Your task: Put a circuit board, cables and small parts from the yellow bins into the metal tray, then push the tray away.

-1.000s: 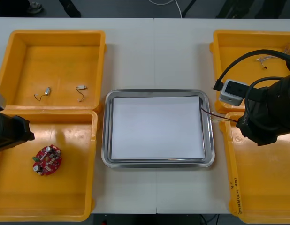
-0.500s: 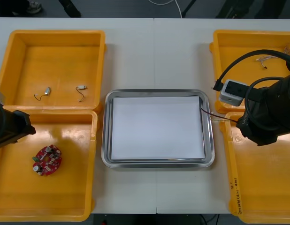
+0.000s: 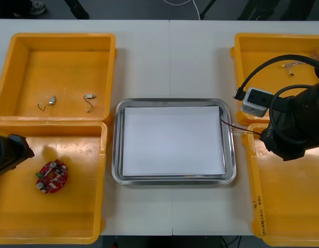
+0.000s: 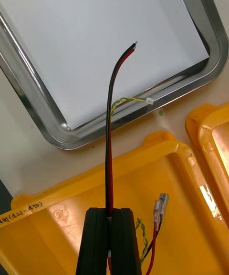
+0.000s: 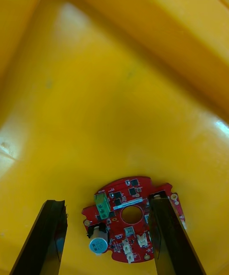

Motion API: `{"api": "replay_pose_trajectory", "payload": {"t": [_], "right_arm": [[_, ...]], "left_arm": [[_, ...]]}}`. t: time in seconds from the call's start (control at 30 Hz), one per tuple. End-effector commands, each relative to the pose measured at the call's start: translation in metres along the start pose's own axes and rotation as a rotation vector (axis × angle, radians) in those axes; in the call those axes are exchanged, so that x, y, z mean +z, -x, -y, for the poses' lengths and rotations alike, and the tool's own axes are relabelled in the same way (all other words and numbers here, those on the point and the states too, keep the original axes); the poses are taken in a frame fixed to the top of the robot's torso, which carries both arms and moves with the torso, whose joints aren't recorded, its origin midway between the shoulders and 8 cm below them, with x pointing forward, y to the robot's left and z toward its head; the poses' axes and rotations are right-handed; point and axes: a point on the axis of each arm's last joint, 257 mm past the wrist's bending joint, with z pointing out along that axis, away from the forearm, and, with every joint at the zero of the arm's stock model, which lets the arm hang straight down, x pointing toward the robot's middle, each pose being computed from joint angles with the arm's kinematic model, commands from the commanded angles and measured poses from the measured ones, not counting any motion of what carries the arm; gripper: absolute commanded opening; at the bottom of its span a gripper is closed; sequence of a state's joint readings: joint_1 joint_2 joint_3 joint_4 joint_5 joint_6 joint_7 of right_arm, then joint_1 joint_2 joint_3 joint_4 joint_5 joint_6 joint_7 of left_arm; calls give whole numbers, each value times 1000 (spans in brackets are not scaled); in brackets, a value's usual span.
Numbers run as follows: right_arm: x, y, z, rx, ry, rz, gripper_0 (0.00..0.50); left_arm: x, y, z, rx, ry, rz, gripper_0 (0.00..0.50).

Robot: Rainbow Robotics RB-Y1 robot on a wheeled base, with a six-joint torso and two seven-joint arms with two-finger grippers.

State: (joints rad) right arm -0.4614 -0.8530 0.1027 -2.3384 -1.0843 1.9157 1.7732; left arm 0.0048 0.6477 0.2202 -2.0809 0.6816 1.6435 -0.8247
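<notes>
Red and black cable [image 4: 109, 113] is clamped between the closed fingers of the right gripper [image 4: 110, 214], which hangs over the right near yellow bin [image 4: 71, 194]. The cable's long axis runs straight ahead of the gripper, across the bin's rim and a strip of bare counter [image 4: 33, 160]. Its free tip sits over the white lining of the metal tray [image 4: 47, 115], just past the shiny rim. A short reach forward should bring the rest over the tray (a yellow-green strand [image 4: 125, 101] trails off it near the rim; whether it touches, I cannot tell). The lining is flat and bare, with plenty of room. The left gripper [image 5: 107, 201] hovers with fingers apart. The round red circuit board [image 5: 129, 222] lies flat on the floor of the left near yellow bin [image 5: 95, 113], off to the right of them.
</notes>
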Motion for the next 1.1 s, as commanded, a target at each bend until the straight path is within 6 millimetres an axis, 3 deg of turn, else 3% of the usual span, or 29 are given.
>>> {"api": "replay_pose_trajectory", "payload": {"t": [0.03,0.43,1.1], "right_arm": [[-7,13,-4,8,-7,26,0],[-7,13,-5,7,-6,26,0],[-7,13,-6,5,-1,26,0]], "left_arm": [[4,-4,-7,-106,-6,18,500],[18,-23,-11,-109,-1,-6,500],[50,-35,-11,-90,1,-13,500]]}}
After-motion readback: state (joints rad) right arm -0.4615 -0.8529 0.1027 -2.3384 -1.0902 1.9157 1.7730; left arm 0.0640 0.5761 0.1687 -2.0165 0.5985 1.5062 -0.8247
